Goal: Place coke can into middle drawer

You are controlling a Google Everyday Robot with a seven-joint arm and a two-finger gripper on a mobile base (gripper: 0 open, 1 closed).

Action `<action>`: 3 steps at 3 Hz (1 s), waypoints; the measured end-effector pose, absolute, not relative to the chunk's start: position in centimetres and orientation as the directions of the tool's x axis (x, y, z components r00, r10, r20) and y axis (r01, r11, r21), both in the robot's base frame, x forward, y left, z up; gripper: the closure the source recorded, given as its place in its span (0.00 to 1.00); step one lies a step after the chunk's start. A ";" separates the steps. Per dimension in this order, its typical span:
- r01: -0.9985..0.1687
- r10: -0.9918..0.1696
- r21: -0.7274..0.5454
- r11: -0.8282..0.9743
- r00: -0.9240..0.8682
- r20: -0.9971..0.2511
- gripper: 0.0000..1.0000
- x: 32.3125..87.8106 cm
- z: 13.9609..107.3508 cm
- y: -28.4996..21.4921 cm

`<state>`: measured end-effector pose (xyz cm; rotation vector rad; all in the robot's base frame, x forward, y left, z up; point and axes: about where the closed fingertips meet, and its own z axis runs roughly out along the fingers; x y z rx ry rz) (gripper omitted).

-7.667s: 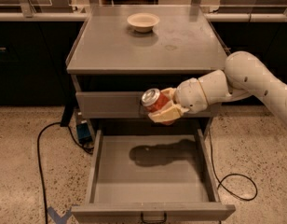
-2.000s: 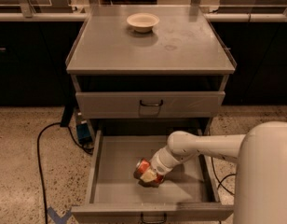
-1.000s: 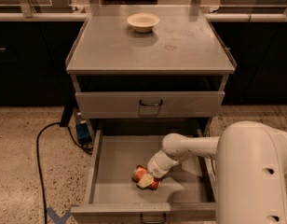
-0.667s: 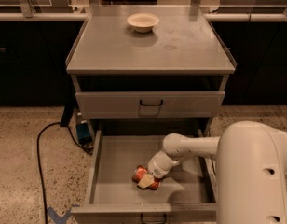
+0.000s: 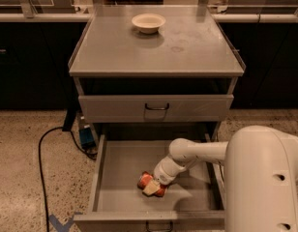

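The coke can (image 5: 144, 180) is red and lies on its side on the floor of the open middle drawer (image 5: 98, 178), near the front centre. My gripper (image 5: 152, 186) reaches down into the drawer from the right. Its cream fingers (image 5: 150, 189) are opening around the can, which rests on the drawer floor. The white arm (image 5: 197, 151) crosses the drawer's right half, and its large housing (image 5: 265, 182) fills the lower right of the camera view.
A shut grey drawer front (image 5: 156, 108) with a dark handle sits above the open one. A cream bowl (image 5: 148, 22) stands on the cabinet top (image 5: 187, 47). A black cable (image 5: 41, 149) and a blue box (image 5: 86, 137) lie on the floor at the left.
The arm has carried the can from in front of the upper drawer down into the open drawer. Over the last second the gripper and can have stayed nearly still on the drawer floor.
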<state>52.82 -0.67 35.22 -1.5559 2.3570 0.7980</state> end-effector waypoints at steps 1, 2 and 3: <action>-0.898 -0.787 0.323 0.298 -0.423 -0.450 0.40 52.8 35.2 -0.7; -0.898 -0.787 0.323 0.298 -0.423 -0.450 0.18 52.8 35.2 -0.7; -0.898 -0.787 0.323 0.297 -0.423 -0.450 0.00 52.8 35.2 -0.7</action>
